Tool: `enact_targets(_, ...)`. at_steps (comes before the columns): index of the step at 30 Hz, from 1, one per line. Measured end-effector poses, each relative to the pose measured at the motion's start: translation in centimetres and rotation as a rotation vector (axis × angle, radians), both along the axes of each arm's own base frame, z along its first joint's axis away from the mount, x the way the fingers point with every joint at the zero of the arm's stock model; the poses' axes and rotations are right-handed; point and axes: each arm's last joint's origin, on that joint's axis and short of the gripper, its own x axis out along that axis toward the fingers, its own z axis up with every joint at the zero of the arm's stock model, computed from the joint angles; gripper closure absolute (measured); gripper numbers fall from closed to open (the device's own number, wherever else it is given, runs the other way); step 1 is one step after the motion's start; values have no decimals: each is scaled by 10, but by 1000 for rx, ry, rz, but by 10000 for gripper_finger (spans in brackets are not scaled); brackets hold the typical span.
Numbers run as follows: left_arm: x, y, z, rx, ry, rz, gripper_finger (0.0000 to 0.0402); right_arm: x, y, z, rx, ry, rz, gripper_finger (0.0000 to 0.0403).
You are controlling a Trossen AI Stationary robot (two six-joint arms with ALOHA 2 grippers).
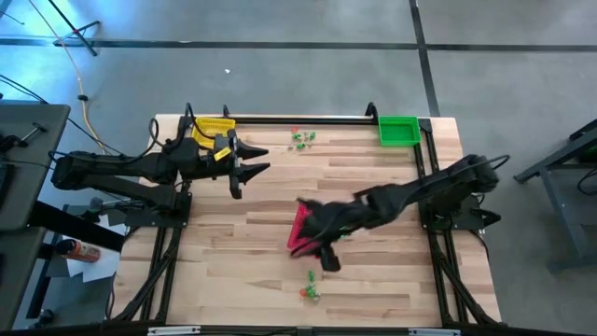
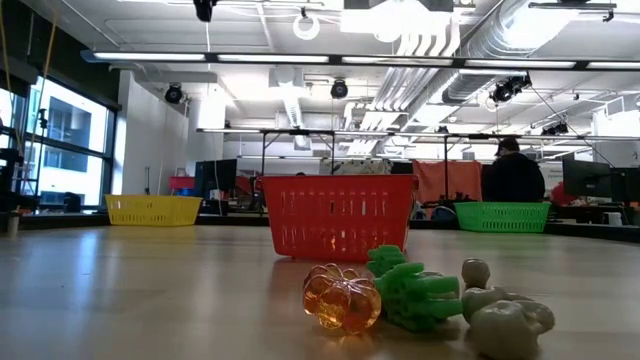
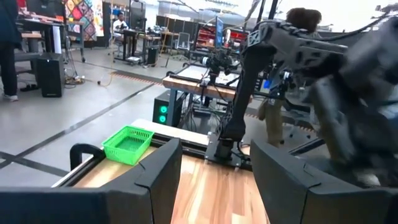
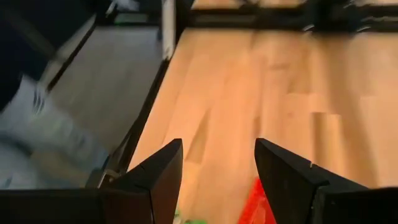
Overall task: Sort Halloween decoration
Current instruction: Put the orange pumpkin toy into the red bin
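Right gripper (image 1: 326,254) is out over the middle of the light wooden slat table (image 1: 233,271), reaching in from the right side, and its two dark fingers are spread apart with nothing between them. It sits just beside the red mesh plastic basket (image 1: 300,229), partly covering it in the overhead view. In its own wrist view you can see a bit of red and green down between the fingers (image 4: 155,180).

Left gripper (image 1: 250,166) hangs near the back-left part of the table, fingers also apart and empty, right by the yellow mesh basket (image 1: 213,126) at the back-left edge. The green mesh basket (image 1: 397,130) is at the back-right corner.

As for the tiny Halloween trinkets: one small green and red cluster (image 1: 300,139) lies near the back edge between the yellow and green baskets. Another little bunch (image 1: 310,291) is near the front edge, in front of the red basket. Up close from table level that bunch is a clear orange pumpkin (image 2: 342,298), a green piece (image 2: 415,292) touching it, and a pale grey-green piece (image 2: 505,318) just beside those.

A person in dark clothes (image 2: 512,172) shows in the room behind the table.
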Motion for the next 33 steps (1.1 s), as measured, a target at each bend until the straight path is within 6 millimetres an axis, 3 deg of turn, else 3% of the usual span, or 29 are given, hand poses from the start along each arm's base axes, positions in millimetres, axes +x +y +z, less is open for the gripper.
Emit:
enact_targets(8, 0, 0, 0, 1, 3, 1, 220, 43, 37, -48, -47, 145, 255, 206)
enact_targets(14, 0, 0, 0, 0, 3, -2, 220, 48, 69, -100, -136, 267, 401, 206)
enact_targets(20, 0, 0, -1, 0, 5, -2, 220, 52, 93, -142, -184, 299, 434, 206)
enact_targets(26, 0, 0, -1, 0, 5, -2, 220, 52, 103, -169, -280, 327, 399, 206)
enact_targets(33, 0, 0, -1, 0, 5, -2, 220, 52, 102, -170, -309, 330, 364, 206)
